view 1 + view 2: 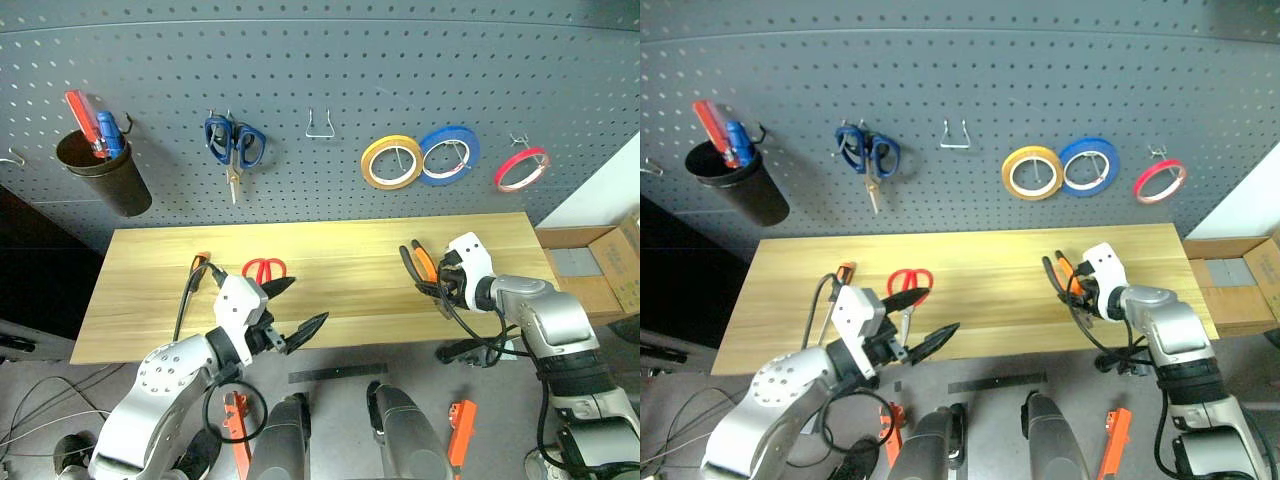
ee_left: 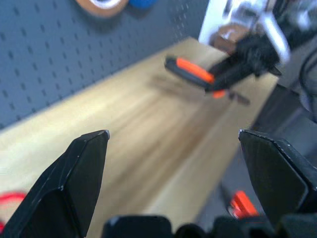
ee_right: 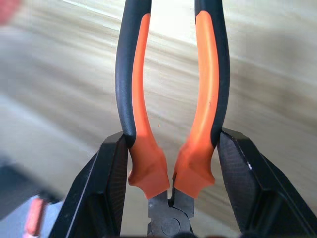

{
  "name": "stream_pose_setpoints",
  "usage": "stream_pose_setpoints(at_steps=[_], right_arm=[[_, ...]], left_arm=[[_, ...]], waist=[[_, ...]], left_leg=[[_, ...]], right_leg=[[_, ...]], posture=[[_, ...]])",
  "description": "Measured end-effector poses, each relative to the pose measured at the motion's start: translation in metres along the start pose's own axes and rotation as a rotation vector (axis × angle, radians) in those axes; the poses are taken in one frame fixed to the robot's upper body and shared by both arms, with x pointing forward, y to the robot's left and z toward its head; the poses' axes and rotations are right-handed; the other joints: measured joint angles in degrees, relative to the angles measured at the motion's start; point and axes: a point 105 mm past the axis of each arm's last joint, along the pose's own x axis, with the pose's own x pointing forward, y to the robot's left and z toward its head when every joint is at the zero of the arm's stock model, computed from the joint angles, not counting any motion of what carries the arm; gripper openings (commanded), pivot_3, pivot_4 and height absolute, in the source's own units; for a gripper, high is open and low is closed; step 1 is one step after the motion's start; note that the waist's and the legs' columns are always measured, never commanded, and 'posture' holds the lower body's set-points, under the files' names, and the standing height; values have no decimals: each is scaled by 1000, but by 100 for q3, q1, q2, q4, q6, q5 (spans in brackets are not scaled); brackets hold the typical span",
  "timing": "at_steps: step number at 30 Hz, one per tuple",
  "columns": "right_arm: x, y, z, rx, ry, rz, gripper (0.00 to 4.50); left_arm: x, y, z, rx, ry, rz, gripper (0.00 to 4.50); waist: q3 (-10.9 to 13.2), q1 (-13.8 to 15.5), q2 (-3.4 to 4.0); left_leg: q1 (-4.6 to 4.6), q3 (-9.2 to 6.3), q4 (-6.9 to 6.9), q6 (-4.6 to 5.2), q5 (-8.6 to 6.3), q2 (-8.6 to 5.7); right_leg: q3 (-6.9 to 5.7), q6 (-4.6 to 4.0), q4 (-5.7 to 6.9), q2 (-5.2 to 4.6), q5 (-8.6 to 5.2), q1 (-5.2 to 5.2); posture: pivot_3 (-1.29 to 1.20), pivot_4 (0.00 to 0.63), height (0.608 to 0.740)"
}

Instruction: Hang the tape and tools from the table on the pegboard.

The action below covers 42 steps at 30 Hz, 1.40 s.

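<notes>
Near the table's (image 1: 330, 250) right edge, right end effector (image 1: 437, 288) grips pliers (image 1: 419, 263).

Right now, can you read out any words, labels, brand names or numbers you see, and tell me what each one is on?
No text is readable.
Pliers held in the right gripper: plain handles, no marking.
Tape rolls on the pegboard: red roll shows no legible print.
Cardboard box: no print legible.

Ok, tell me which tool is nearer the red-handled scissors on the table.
Left. The left tool, open, hovers just beside the red-handled scissors near the table's left end. The right tool is far across the table, shut on the orange-handled pliers.
</notes>
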Motion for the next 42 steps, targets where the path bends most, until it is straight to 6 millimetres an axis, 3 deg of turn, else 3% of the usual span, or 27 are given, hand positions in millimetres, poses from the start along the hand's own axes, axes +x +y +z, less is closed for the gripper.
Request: stream_pose_setpoints(at_steps=[3, 6, 10, 16, 22, 26, 28, 33, 42], right_arm=[[4, 35, 20, -54, -55, 184, 2149], [10, 57, 44, -99, -110, 290, 2148], [15, 85, 92, -194, -248, 382, 2148], [7, 109, 164, -293, -486, 451, 2148], [11, 128, 204, -343, -640, 463, 2148], [25, 127, 234, -386, -753, 359, 2148], [34, 118, 244, -376, -797, 282, 2148], [44, 88, 253, -336, -847, 134, 2148], [45, 83, 277, -302, -954, 22, 2148]], left_arm=[[-8, 14, 12, 16, -36, 46, 4500], [-8, 24, 25, 43, -82, 92, 4500], [-9, 36, 42, 58, -149, 162, 4500], [-9, 47, 50, 50, -199, 238, 4500], [-9, 69, 48, 49, -227, 345, 4500], [3, 72, 47, 54, -240, 361, 4500], [9, 69, 45, 52, -241, 352, 4500], [21, 67, 48, 71, -255, 357, 4500], [38, 69, 56, 98, -321, 468, 4500]], waist=[[-85, -4, -1], [-179, 26, -3], [-281, 89, -19], [-457, 230, -31], [-586, 288, -48], [-608, 279, -66], [-608, 281, -67], [-604, 261, -61], [-556, 222, -41]], left_leg=[[4, 5, 3, 11, 8, 9], [7, 12, 5, 23, 18, 8], [8, 18, 5, 24, 27, 7], [8, 21, 0, 23, 27, 7], [14, 31, 3, 17, 31, -7], [28, 37, -1, 3, 43, -6], [35, 39, -2, 4, 43, -2], [35, 46, -11, 5, 44, 1], [35, 45, -25, 5, 43, 63]], right_leg=[[-3, -5, -3, 7, 18, 2], [-3, -1, -8, 8, 36, 6], [-1, -4, -9, 10, 49, 4], [-4, -31, -15, 10, 63, 4], [-3, -33, -16, 9, 68, 10], [-6, -30, -14, 18, 71, 19], [-8, -50, -11, 19, 81, 24], [-4, -69, -14, 19, 83, 21], [-9, -91, -13, 43, 69, 15]], posture=[[12, 160, 740], [31, 144, 740], [46, 118, 740], [41, 91, 740], [26, 86, 740], [17, 102, 740], [14, 117, 740], [-2, 155, 740], [-16, 230, 740]])
